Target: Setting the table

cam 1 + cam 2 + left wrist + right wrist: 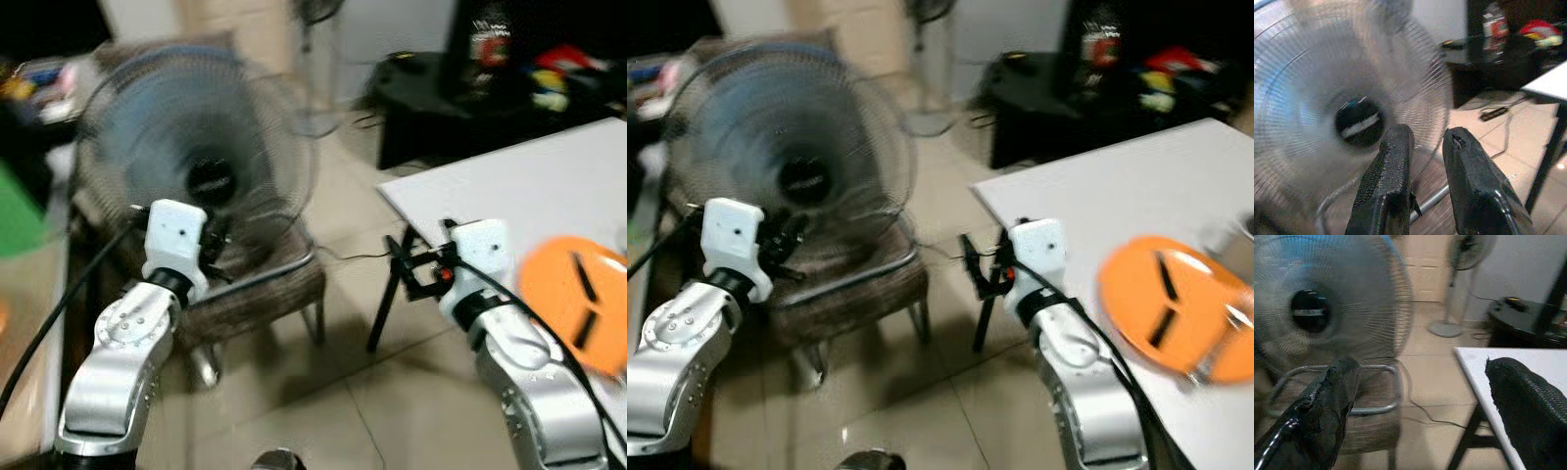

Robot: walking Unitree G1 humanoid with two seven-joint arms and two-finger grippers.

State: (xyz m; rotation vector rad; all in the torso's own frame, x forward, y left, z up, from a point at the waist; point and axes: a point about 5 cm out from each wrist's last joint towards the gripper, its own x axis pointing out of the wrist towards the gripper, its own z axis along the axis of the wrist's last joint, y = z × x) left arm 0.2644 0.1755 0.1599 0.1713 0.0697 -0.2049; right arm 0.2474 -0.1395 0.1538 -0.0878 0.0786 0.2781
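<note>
Both grippers hang empty — left gripper (1422,188) narrowly parted before the fan (191,166), right gripper (1420,416) spread wide beside the table (509,181) — so I judge this the approach, next reaching for the orange plate (1176,304) lying on that table.

Beige tiled floor (323,392), caged fan (196,162) on chair (260,284), black cabinet (421,108)
</note>
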